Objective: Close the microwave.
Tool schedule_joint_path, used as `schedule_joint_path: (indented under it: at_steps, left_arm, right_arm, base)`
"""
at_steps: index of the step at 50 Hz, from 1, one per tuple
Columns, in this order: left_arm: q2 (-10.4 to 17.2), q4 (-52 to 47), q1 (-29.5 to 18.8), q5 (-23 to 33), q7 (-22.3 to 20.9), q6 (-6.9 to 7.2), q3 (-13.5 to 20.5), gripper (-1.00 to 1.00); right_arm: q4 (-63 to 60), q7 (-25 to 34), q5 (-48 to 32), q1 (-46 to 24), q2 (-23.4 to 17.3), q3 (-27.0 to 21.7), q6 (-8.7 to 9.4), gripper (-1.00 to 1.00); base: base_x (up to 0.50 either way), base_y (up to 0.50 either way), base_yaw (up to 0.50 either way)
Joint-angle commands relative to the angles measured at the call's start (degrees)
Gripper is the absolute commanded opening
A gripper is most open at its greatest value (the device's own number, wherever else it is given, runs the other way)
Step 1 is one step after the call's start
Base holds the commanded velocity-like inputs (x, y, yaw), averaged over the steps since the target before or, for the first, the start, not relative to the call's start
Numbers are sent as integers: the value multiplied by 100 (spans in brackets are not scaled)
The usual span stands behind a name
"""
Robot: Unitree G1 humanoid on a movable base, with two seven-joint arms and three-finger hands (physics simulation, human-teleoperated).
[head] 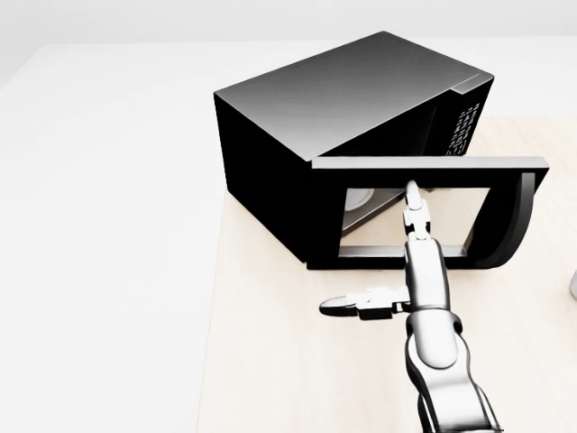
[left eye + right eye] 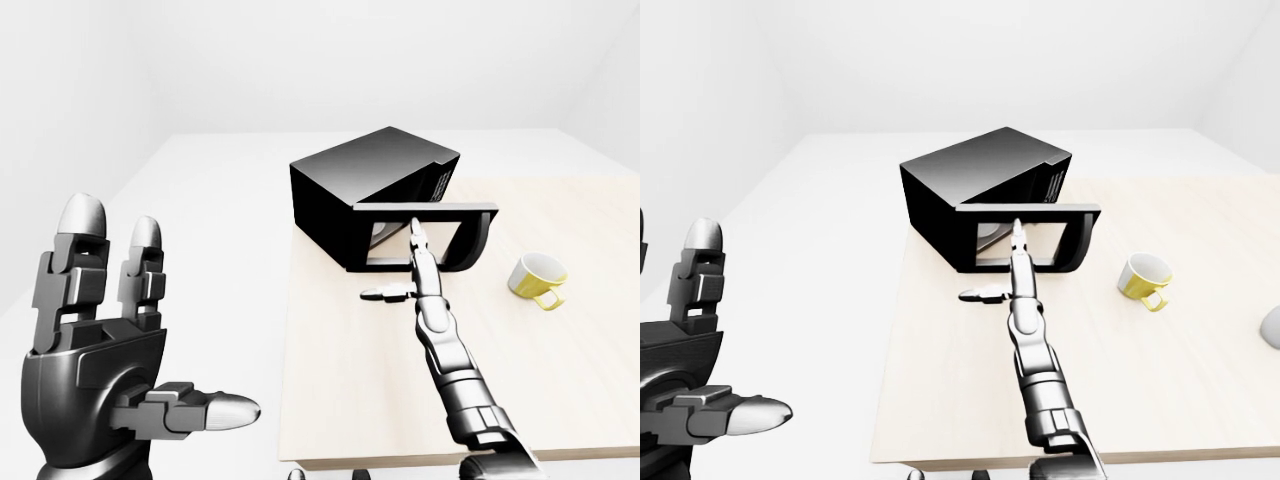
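The black box-shaped microwave (image 1: pixel 347 99) sits at the far left of the pale wooden table (image 2: pixel 560 390), its windowed door (image 1: pixel 424 212) ajar. The right hand (image 1: pixel 406 257) reaches straight out, fingers spread, fingertips (image 1: pixel 412 191) against the door. The left hand (image 2: pixel 95 370) hovers raised at near left, fingers splayed, holding nothing.

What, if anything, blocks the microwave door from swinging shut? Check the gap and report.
Nothing visible blocks it. The right hand lies open against the outer face of the door, on the pushing side. The gap between the door and the microwave shows only the interior. The yellow mug lies well off to the right.
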Motion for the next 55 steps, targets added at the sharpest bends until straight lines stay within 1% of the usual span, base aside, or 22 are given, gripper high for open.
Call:
schedule_joint_path:
  at_steps: [1, 4, 5, 11, 18, 28, 35, 44, 51, 55]
  left_arm:
    - [-23, 0, 0, 42, -20, 0, -24, 100]
    - [-35, 0, -14, 44, -26, 0, -15, 100]
    - [-51, 0, -33, 55, -37, 0, -11, 100]
    - [-170, 0, -124, 113, -153, 0, 86, 100]
    - [-227, 0, -121, 190, -237, 0, 84, 100]
    - [-251, 0, -154, 194, -249, 0, 101, 100]
    - [-249, 0, -154, 206, -244, 0, 89, 100]
    - [-185, 0, -140, 132, -185, 0, 101, 100]
    - [-227, 0, -130, 208, -215, 0, 60, 100]
    - [-239, 0, -129, 226, -226, 0, 50, 100]
  right_arm:
    - [1059, -9, 113, -988, -253, -160, 0, 100]
    - [1408, -46, 101, -1211, -290, -148, 0, 100]
    - [1819, -66, 93, -1438, -304, -146, 0, 100]
    - [2871, -178, 49, -2038, -375, -145, 0, 100]
    - [3738, -277, 7, -2580, -428, -155, 0, 100]
    - [4441, -250, 91, -3083, -453, -242, 0, 100]
    - [4675, -257, 52, -3330, -431, -253, 0, 100]
    - [4969, -86, -32, -3571, -321, -306, 0, 100]
    - [5059, -83, -265, -3697, -225, -292, 0, 100]
    - [5100, -35, -352, -3886, -153, -317, 0, 100]
  base:
    - [0, 0, 0]
    - [0, 0, 0]
    - [0, 0, 0]
    - [0, 0, 0]
    - [0, 0, 0]
    - [0, 0, 0]
    - [0, 0, 0]
    - [0, 0, 0]
    - [0, 0, 0]
    - [0, 0, 0]
